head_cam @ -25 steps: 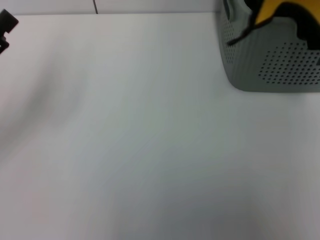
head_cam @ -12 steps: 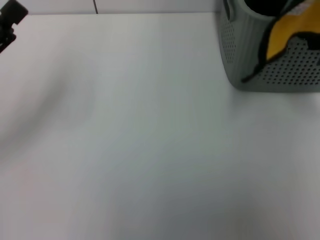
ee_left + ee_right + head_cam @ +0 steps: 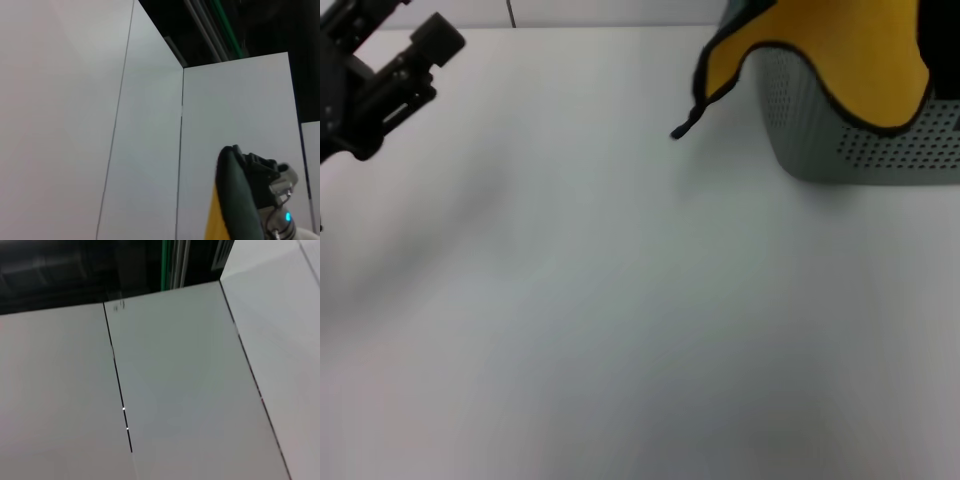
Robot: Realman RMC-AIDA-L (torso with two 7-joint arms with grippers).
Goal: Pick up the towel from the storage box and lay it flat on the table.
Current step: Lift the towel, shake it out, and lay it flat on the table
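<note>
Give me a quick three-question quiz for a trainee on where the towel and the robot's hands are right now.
1. True or false: the towel lies flat on the table.
2. Which side of the towel faces the head camera? A yellow, B dark green-grey, C white.
3. Which hand shows in the head view, far from the storage box?
Key: 1 false, it hangs lifted by the storage box; 2 A; 3 the left hand.

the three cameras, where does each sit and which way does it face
Head: above, facing down at the table, storage box and lifted towel; left end effector shows.
Left wrist: faces white panels; shares the towel with the head view, held by the right end effector.
Right wrist: faces panels only; no body.
</note>
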